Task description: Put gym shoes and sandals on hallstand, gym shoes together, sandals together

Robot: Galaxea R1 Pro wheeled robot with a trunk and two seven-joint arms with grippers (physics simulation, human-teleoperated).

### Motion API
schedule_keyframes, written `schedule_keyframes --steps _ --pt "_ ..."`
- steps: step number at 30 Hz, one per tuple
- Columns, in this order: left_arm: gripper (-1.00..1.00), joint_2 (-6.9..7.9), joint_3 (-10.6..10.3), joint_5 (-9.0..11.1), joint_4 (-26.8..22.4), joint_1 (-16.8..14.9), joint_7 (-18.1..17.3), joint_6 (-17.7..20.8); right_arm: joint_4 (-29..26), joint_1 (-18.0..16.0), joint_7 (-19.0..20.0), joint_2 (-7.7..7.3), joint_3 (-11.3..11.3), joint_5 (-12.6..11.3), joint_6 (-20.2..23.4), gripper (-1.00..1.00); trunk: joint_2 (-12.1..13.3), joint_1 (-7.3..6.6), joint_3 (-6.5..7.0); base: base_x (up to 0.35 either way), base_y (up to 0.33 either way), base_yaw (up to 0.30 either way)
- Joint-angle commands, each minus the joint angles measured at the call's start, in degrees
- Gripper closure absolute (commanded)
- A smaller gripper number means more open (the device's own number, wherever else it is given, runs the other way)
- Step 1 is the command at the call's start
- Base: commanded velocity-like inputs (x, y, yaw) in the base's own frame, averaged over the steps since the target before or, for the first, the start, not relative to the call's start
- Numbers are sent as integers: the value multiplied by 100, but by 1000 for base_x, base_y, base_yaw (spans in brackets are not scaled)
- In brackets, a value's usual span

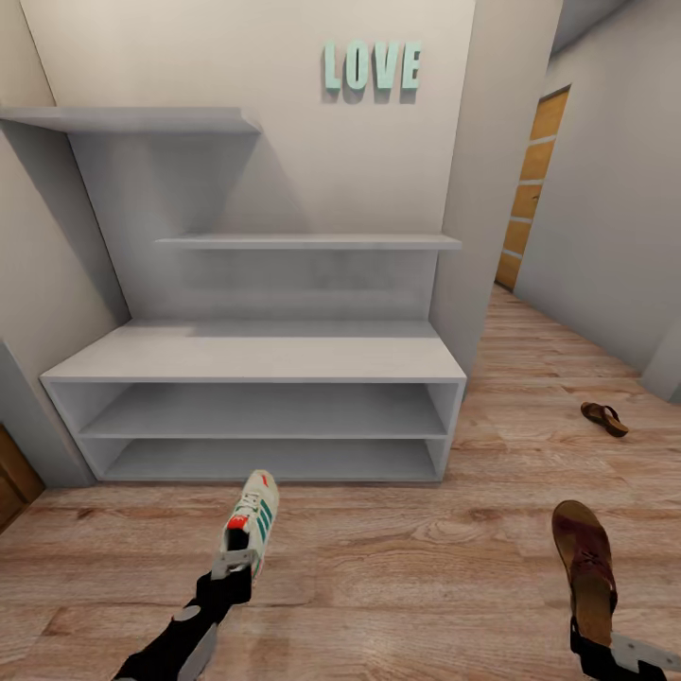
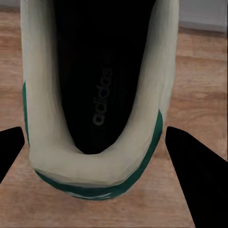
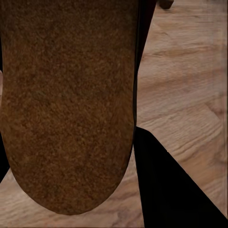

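The light-grey hallstand [image 1: 255,359] stands against the wall straight ahead, its bench top, two lower shelves and two upper shelves all bare, so none of the footwear is on it yet. Before it runs the wood-plank corridor floor [image 1: 407,558].

The left gripper [image 1: 234,565] holds one white gym shoe [image 1: 251,522] by the heel, toe pointing toward the rack, just in front of the lowest shelf. In the left wrist view the shoe's heel collar [image 2: 95,166] sits between the two dark fingers [image 2: 199,175], which stand apart on either side of it; whether they actually press the shoe I cannot tell. The heel grip likely keeps the toe leading, ready to slide onto a shelf.

The right gripper [image 1: 605,653] carries a brown sandal [image 1: 586,567] by its heel end, toe forward. The right wrist view shows the tan footbed [image 3: 66,104] with one dark finger [image 3: 175,190] right beside its edge; its closure I judge firm, though contact is not clear.

A second sandal [image 1: 604,418] lies on the floor well off to the right, near the corridor wall, waiting for a later trip
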Motion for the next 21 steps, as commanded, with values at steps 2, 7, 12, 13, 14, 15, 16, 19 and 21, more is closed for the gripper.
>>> schedule_keyframes --steps 2,7,12,13,14,15,16,19,21 --pt "100 -95 -30 26 -196 -234 35 428 -7 -2 168 -130 59 -209 -2 100 -2 -1 -6 0 0 0" --pt "100 -223 -31 -125 -384 -1008 64 1758 -14 -2 549 -316 55 -673 8 100 -2 -1 -6 0 0 0" --pt "100 -240 -31 -187 -417 -1557 72 2372 -15 -2 622 -328 64 -794 1 100 -2 -1 -6 0 0 0" --pt "100 -237 -31 -191 -418 -1622 75 2411 -16 -2 624 -325 66 -801 -2 100 -2 -1 -6 0 0 0" --pt "100 -228 -30 -201 -418 -1725 93 2467 -16 -2 624 -317 73 -808 -6 100 -2 -1 -6 0 0 0" --pt "100 -223 -30 -204 -418 -1763 109 2487 -16 -2 623 -313 80 -814 -8 100 -2 -1 -6 0 0 0" --pt "100 -217 -30 -209 -421 -1810 160 2515 -16 -2 623 -311 84 -814 -7 100 -2 -1 -6 0 0 0" --pt "100 -213 -54 -220 -427 -1834 469 2547 -16 -2 629 -306 97 -817 -8 100 -2 -1 -6 0 0 0" --pt "100 -206 -64 -218 -427 -1827 630 2544 -16 -2 636 -298 105 -818 -11 100 -2 -1 -6 4 0 0"
